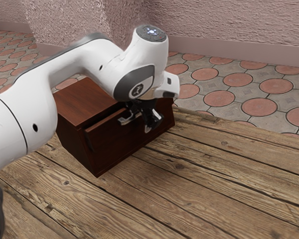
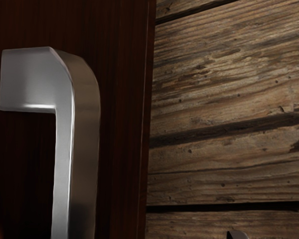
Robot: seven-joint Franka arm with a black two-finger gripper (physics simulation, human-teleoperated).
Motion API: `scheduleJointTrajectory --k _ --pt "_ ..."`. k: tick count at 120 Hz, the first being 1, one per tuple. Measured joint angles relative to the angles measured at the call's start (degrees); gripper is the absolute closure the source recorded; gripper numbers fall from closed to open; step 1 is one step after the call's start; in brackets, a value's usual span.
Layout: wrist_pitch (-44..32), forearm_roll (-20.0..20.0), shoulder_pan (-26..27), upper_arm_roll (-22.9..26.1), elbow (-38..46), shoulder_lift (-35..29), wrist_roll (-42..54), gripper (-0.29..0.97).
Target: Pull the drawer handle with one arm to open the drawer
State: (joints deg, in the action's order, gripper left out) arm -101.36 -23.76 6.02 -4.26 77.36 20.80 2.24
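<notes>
Claw [image 1: 142,118] hangs at drawer handle [image 2: 75,149], arm [image 1: 65,84] arched over the cabinet [image 1: 82,102].

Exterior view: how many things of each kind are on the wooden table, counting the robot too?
Brown drawer cabinet: 1
Silver handle: 1
White robot arm: 1
Total: 3
</notes>
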Motion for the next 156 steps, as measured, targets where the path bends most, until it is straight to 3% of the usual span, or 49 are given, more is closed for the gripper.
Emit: scheduleJointTrajectory --k 24,156 --pt "-0.7 -1.2 1.0 0.0 0.9 -1.4 -0.6 0.40" --pt "-7.0 -4.4 6.3 0.0 12.7 -9.2 -7.7 0.42"
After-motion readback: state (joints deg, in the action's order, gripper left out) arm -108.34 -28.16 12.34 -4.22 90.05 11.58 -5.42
